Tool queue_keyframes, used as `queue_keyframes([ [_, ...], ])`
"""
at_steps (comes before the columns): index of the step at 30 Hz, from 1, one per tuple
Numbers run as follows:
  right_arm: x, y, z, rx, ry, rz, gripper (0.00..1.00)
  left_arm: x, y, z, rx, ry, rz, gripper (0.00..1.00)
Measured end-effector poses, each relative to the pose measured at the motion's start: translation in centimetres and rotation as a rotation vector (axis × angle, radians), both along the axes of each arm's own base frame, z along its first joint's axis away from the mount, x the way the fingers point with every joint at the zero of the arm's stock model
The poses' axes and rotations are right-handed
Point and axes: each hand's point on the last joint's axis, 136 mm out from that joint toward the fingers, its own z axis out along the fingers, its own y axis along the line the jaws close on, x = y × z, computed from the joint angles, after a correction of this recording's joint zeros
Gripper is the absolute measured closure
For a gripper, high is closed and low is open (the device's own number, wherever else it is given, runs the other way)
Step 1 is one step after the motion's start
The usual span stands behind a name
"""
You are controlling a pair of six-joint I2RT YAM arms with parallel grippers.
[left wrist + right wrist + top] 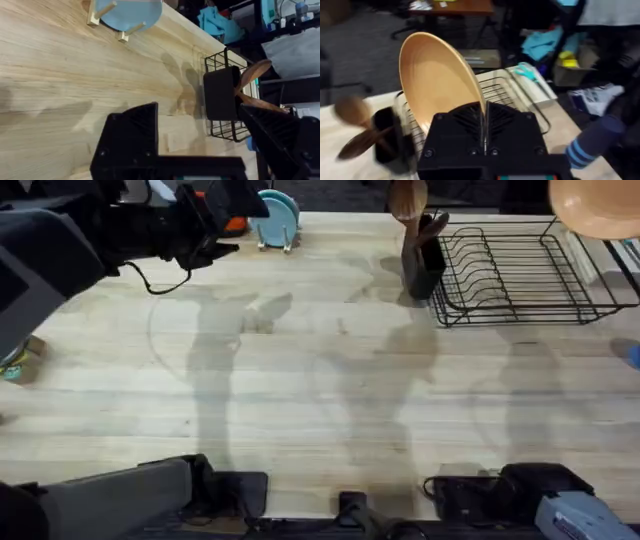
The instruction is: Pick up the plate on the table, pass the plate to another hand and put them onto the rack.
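The right gripper (485,131) was clenched on the rim of the round tan-orange wooden plate (437,80), holding it on edge in the air above the black wire dish rack (510,95). The left gripper (200,145) hung spread, grasping nothing, over the light butcher-block table (300,380), near the light-blue plates in their stand.

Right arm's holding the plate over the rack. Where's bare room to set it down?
The rack looks unloaded, its wire rows bare below the plate. The table is open from the rack's front edge to the arm bases. It is crowded at the utensil holder against the rack's left end.
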Motion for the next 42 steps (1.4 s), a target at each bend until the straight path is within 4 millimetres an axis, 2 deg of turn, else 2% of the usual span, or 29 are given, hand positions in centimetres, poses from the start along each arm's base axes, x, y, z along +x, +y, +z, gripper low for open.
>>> queue_keyframes([
  [4,1.9,-1.9,-0.6,0.000,0.012,-0.064,0.971,0.0,0.0,0.0,0.000,0.000,0.000,0.008],
  [12,7.2,-4.4,-3.4,-0.010,0.069,-0.123,0.971,0.0,0.0,0.0,0.002,0.001,0.002,0.007],
  [13,8.6,-5.2,-3.8,-0.047,0.081,-0.130,0.971,0.1,0.1,-0.1,0.005,0.002,0.007,0.007],
  [16,9.7,-6.4,-3.7,-0.087,0.078,-0.142,0.971,0.1,0.1,-0.1,0.006,0.001,0.007,0.007],
  [20,11.0,-7.8,-4.6,-0.097,0.096,-0.096,0.971,0.0,0.1,-0.1,0.006,0.005,0.008,0.008],
  [29,14.8,-11.0,-7.2,-0.101,0.085,0.124,0.971,0.1,0.3,-0.2,-0.026,0.038,0.043,0.007],
  [34,17.5,-10.3,-9.5,-0.176,0.104,0.331,0.971,0.3,0.9,-0.5,-0.010,0.047,0.079,0.007],
  [39,19.5,-7.9,-12.0,-0.308,0.133,0.558,0.972,0.5,1.2,-0.7,0.003,0.052,0.101,0.008],
  [42,20.2,-6.4,-12.6,-0.401,0.118,0.680,0.971,0.5,1.4,-0.7,0.008,0.053,0.108,0.009],
])
